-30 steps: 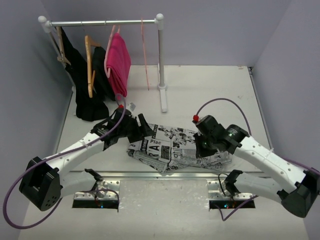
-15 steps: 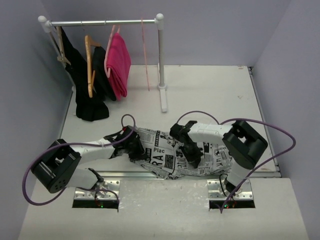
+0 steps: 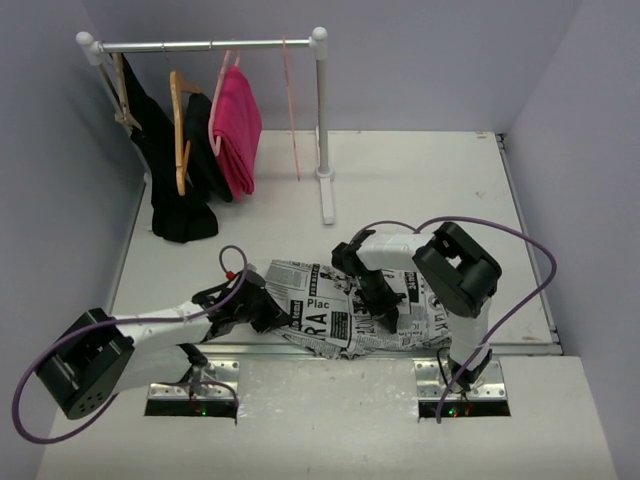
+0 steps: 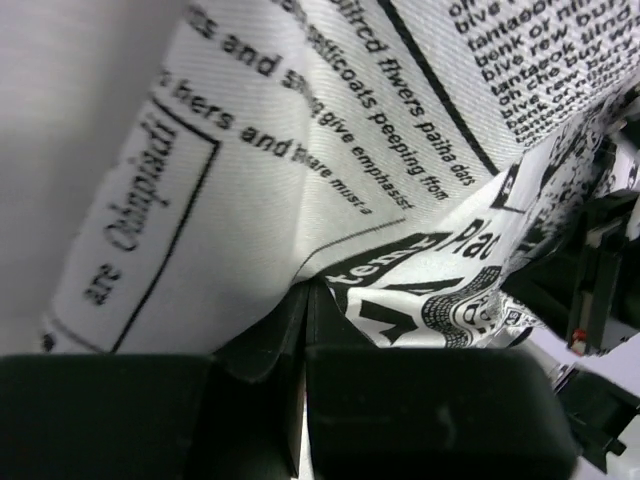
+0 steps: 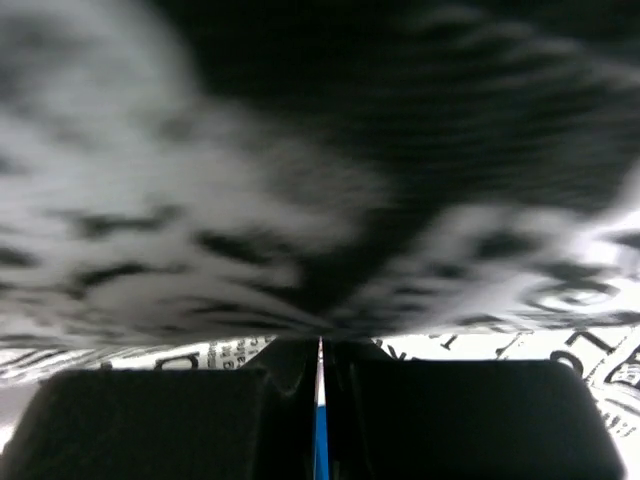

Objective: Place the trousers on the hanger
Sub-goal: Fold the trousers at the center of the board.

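The trousers [image 3: 325,305], white with black newspaper print, lie crumpled on the table near its front edge. My left gripper [image 3: 281,318] is at their left edge, jaws shut with a fold of the printed cloth [image 4: 330,150] pinched at the tips [image 4: 305,290]. My right gripper [image 3: 389,318] presses down on the middle-right of the trousers, jaws shut, with blurred cloth [image 5: 300,200] gathering into its tips [image 5: 320,342]. The hanger [image 3: 290,110], thin and pink, hangs bare on the rail, far from both grippers.
A clothes rack stands at the back left, with a rail [image 3: 200,45] and a white post [image 3: 322,120]. Wooden hangers with black garments [image 3: 180,195] and a pink garment [image 3: 237,125] hang on it. Grey walls close in on left and right. A metal strip [image 3: 300,350] runs along the near edge.
Both arms dropped onto the trousers and their jaws closed. The left arm has since drawn back toward the near left. The right arm folded in over the cloth's middle.
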Controlling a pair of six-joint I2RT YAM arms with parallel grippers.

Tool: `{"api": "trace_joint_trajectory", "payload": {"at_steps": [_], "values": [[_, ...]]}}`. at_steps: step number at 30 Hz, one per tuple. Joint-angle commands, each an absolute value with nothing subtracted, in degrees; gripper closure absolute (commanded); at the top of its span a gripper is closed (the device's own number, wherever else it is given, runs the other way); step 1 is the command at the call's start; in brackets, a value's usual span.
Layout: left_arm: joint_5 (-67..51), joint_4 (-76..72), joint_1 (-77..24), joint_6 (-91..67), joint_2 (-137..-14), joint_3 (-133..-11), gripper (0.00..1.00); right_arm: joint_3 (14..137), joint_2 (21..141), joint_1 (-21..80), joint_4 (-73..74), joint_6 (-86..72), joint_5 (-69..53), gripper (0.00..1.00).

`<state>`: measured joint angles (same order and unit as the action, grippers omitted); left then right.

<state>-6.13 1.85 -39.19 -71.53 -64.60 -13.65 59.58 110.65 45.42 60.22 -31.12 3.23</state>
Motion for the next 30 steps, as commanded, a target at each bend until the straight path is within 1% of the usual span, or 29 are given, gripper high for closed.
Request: {"api": "trace_joint_trajectory", "payload": {"at_steps": [1,3,7,9,11,12,13,14,15,16,17,18,19,20,22,24,26,27,28,29,30], "values": [[1.88,15.06,-38.40,-76.74,-59.00,-11.59,0.97,70.18,115.46,41.08,52.41,-24.72,11.42,1.00],[4.36,18.47,-38.32,-78.27,-55.97,-12.62,0.87,75.17,118.27,39.60,53.00,-21.27,9.74,1.00],[10.58,23.43,-37.06,-77.83,-50.16,-16.42,0.61,86.05,127.12,38.41,55.00,-14.80,5.17,1.00],[11.92,24.50,-35.77,-76.73,-49.33,-17.94,0.53,89.50,129.71,38.41,56.16,-13.93,3.67,1.00],[11.60,24.68,-33.97,-73.17,-49.63,-20.47,0.43,91.58,129.62,38.41,56.96,-14.34,3.24,1.00],[11.97,25.07,-33.93,-70.48,-49.84,-22.51,0.33,91.67,127.70,38.41,57.84,-15.16,2.94,0.99],[12.13,25.22,-33.93,-68.59,-50.09,-24.25,0.30,91.21,126.92,38.41,58.35,-15.47,2.81,0.99],[13.38,26.93,-33.93,-67.38,-50.24,-25.92,0.24,90.29,124.07,38.41,58.50,-16.44,2.76,0.97],[15.08,29.87,-33.93,-66.02,-50.46,-28.48,0.20,88.35,120.10,38.41,58.11,-17.68,3.26,0.94],[16.82,32.68,-33.91,-64.77,-50.74,-31.16,0.21,86.12,116.48,38.34,57.51,-18.86,4.07,0.93],[19.11,33.86,-33.84,-64.54,-50.92,-32.18,0.27,84.77,113.25,37.92,57.06,-20.21,4.84,0.91],[20.14,34.70,-33.77,-64.10,-51.21,-32.94,0.33,83.73,108.40,37.54,56.57,-20.89,5.49,0.87],[21.28,35.51,-33.11,-63.43,-51.81,-33.67,0.38,82.39,106.43,36.74,56.16,-21.56,5.96,0.86],[22.01,36.03,-31.65,-62.32,-52.49,-34.32,0.41,81.33,102.48,36.01,55.45,-21.71,6.41,0.84],[22.84,35.59,-29.84,-60.37,-55.24,-34.83,0.52,79.06,98.62,33.64,54.75,-22.01,7.50,0.82],[21.04,33.23,-27.61,-57.38,-58.90,-35.30,0.70,76.21,95.70,30.25,53.01,-21.65,7.65,0.82],[17.24,30.57,-25.74,-55.31,-63.95,-36.12,0.77,72.41,95.28,27.27,51.53,-21.53,6.78,0.85],[16.25,29.87,-25.30,-55.23,-65.85,-36.47,0.83,70.54,95.62,25.49,51.16,-21.87,7.08,0.87],[15.49,29.46,-24.89,-55.71,-68.38,-36.81,0.92,67.60,95.97,23.36,50.47,-23.16,7.29,0.90],[15.38,29.44,-24.62,-56.40,-69.91,-37.00,0.95,65.12,95.89,21.08,49.34,-23.71,7.29,0.92],[16.01,29.61,-24.28,-57.55,-71.66,-37.04,0.95,61.39,95.22,19.85,46.40,-24.60,6.59,0.92]]}}
